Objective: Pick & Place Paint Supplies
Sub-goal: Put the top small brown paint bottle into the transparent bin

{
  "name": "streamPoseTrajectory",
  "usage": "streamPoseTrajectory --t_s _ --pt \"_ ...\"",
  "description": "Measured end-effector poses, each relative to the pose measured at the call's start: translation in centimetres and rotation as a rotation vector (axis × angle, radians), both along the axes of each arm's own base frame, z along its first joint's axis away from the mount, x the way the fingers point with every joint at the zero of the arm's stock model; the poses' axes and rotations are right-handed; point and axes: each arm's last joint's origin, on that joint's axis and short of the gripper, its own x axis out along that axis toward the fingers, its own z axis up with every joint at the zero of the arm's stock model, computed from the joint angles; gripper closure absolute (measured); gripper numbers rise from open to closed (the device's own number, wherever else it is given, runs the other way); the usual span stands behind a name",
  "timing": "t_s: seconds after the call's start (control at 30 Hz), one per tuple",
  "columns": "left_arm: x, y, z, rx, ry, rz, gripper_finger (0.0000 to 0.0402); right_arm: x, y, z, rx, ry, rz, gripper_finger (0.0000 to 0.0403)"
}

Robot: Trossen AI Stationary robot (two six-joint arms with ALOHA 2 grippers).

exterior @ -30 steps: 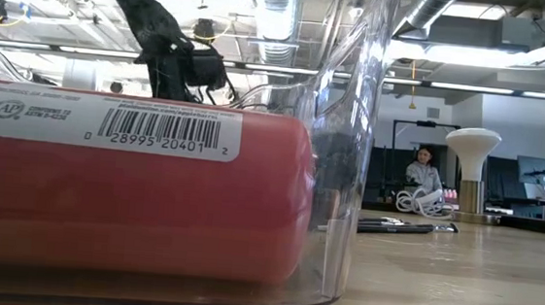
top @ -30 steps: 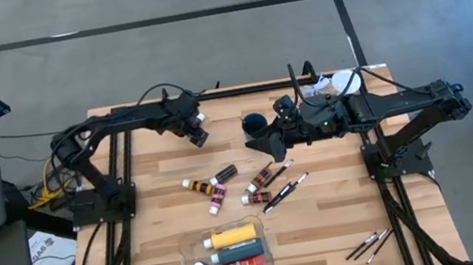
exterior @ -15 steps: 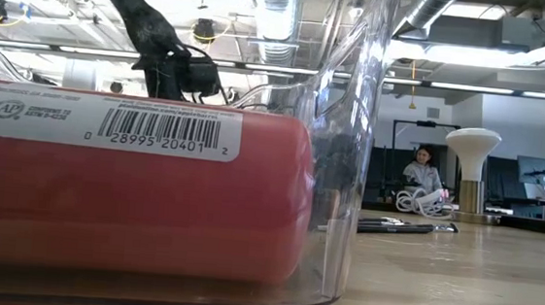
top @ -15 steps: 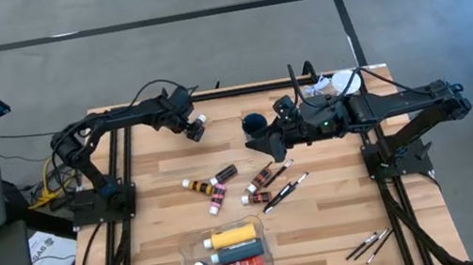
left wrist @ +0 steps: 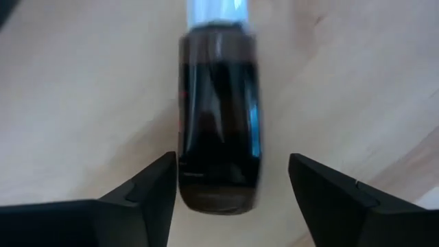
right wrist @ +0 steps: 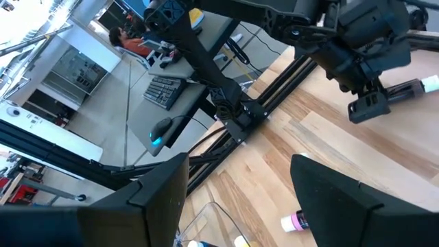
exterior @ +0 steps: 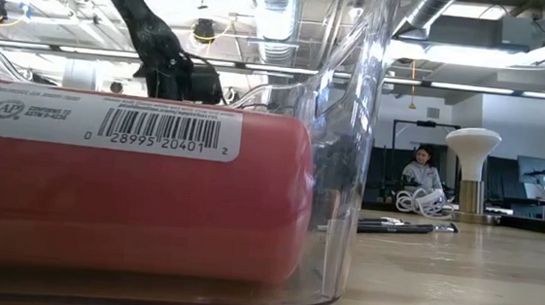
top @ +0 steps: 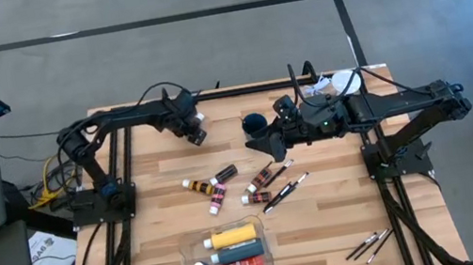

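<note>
- Even, bright overhead light falls on the counter (top: 327,223) in the high view, with only soft, short shadows.
- In the low view, ceiling strip lights (exterior: 472,87) glare white; the clear container wall (exterior: 357,130) close to the lens bends the room behind it.
- The left wrist view is blurred: the dark bottle (left wrist: 219,123) smears, with a pale sheen down its side.
- The right wrist view is sharp and daylight-bright.
</note>
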Motion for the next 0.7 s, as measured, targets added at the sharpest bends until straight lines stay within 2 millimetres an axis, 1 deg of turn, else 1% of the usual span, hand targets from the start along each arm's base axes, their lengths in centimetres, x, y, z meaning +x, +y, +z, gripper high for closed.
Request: streamPoseTrajectory --t_s 0.17,0.5,0.7 --pt "0.4 -0.26 -0.58 -0.011 0.014 -0.011 0.0174 0.0 0.02 -0.01 0.0 0.0 0.001 0.0154" --pt "0.54 -0.3 -0.23 -0.007 -0.022 -0.018 0.0177 0.0 0.02 -0.01 0.0 0.0 0.001 0.0154" --pt "0.68 -0.2 -0.17 0.008 -0.035 -0.017 0.0189 0.0 0.02 -0.01 0.0 0.0 0.001 0.0154"
